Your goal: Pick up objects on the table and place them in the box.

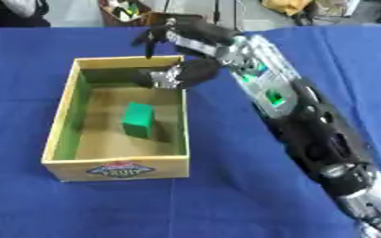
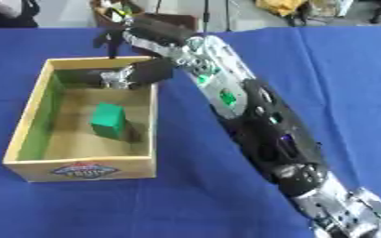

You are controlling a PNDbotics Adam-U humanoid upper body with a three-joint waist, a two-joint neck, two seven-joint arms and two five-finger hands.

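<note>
already a green block [image 1: 138,120] stands upright mid-floor in the box [image 1: 117,169]; the right hand [image 1: 180,39] hovers over the box's far right corner, fingers relaxed and drooping, holding nothing i can see.

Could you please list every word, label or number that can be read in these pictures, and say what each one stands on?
No text can be read.
Box front wall: an oval label in red, white and blue; its lettering is too blurred to read.
Green block in the box: no marking visible.
Right hand and arm: no readable marking.
</note>
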